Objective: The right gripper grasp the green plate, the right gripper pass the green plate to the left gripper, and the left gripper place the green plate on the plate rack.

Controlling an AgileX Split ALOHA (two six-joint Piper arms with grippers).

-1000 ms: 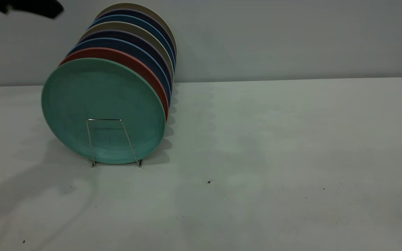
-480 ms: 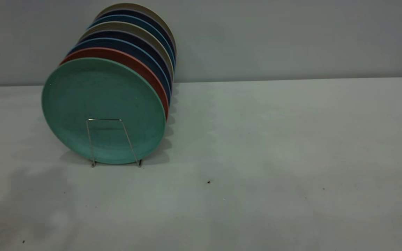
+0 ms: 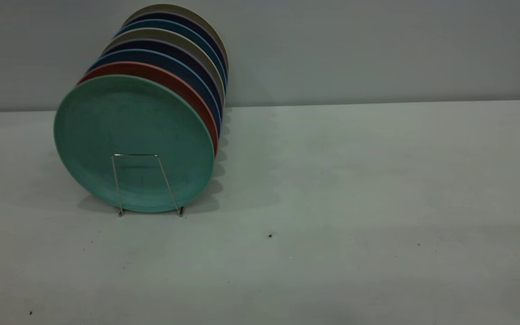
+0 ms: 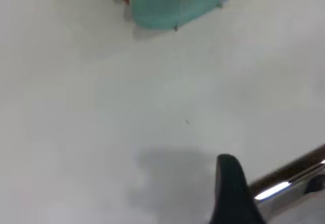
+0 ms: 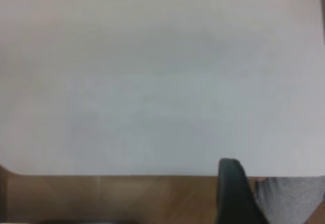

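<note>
The green plate stands upright at the front of the plate rack, behind the rack's front wire loop, leaning on a salmon-pink plate. It also shows in the left wrist view, far from my left gripper, which hangs high over bare table and shows only one black jaw. My right gripper also shows only one black jaw, over the table's edge, with no plate near it. Neither gripper appears in the exterior view.
Behind the pink plate, several dark blue and beige plates fill the rack towards the back wall. The white table stretches to the right. The right wrist view shows the table's edge and brown floor.
A dark arm part at the exterior view's top left one second ago has left the view. Its shadow on the front left of the table has faded. The plates have not moved.
</note>
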